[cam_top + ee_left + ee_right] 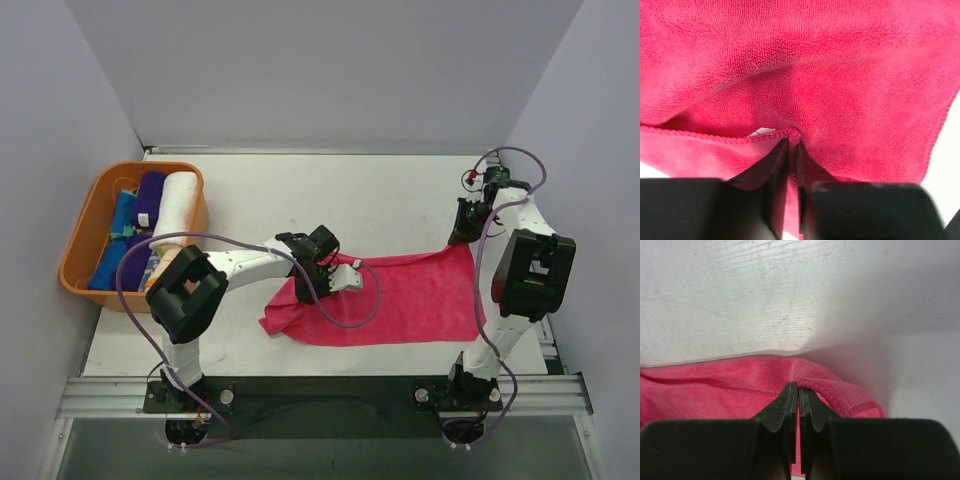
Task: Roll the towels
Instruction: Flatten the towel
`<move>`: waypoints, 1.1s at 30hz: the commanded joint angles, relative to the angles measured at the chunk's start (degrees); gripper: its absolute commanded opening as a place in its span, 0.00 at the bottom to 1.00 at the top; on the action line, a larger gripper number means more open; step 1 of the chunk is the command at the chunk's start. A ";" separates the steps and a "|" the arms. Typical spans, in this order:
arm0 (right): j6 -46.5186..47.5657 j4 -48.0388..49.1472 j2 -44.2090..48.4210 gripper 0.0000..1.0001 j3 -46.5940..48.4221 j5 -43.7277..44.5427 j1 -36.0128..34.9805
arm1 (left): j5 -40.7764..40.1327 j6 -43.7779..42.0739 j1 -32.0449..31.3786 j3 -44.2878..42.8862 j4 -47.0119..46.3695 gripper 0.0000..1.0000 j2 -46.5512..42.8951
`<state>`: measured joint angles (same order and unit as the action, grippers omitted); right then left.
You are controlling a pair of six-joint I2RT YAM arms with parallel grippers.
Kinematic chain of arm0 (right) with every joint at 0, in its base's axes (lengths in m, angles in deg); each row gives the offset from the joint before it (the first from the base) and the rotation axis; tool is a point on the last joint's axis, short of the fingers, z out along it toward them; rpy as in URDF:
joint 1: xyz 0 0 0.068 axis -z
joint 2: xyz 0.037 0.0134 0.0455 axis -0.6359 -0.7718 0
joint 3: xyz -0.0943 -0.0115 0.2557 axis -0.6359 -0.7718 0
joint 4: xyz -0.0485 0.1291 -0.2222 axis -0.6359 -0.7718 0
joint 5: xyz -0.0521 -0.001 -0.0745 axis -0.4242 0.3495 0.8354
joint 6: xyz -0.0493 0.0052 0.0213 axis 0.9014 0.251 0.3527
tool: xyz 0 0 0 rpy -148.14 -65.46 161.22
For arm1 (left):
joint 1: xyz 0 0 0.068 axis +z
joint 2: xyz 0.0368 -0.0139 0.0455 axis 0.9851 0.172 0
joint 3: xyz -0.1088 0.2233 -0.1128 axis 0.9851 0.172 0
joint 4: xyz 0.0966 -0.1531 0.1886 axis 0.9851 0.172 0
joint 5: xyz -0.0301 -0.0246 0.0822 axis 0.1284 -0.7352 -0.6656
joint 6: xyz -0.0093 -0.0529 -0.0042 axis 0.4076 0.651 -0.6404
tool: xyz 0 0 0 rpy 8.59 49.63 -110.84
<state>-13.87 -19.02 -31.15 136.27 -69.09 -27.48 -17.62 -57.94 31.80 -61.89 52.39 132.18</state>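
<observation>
White table (400, 190), hot pink towel (420, 295) spread across it. My left gripper (792, 144) pinches its hem; my right gripper (798, 386) is clamped tight on a corner.

Orange plastic basket (75, 250) at the left edge of the white table (380, 195), toward the far side, close against the grey left wall (50, 100). Table surface matt white, with fine scratches and scuffs showing in the right wrist view. Plain grey back wall (320, 70) along the far edge of the table, another grey wall (600, 140) on the right side. Silver metal rail (100, 397) along the near edge, with a black plate (330, 392) lying across its middle stretch.
</observation>
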 commanded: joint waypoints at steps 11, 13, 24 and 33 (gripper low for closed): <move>1.70 -3.79 1.84 0.00 1.51 -1.21 1.78 | 4.02 1.93 9.52 -4.51 3.16 0.02 -8.53; 2.05 -4.05 2.89 0.00 1.86 -1.30 2.23 | 6.31 3.16 13.39 -5.13 3.51 0.04 -10.11; 1.96 -6.34 3.07 0.00 5.99 -3.14 3.81 | 16.51 7.12 24.30 -8.21 3.95 0.08 -9.95; 2.05 -6.87 1.75 0.00 5.99 -3.76 3.11 | 18.62 8.00 24.91 -7.86 2.20 0.13 -4.33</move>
<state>-12.54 -23.30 -30.75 140.80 -72.10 -24.15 -1.86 -50.68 56.06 -68.25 55.16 125.93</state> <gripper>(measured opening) 0.027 0.137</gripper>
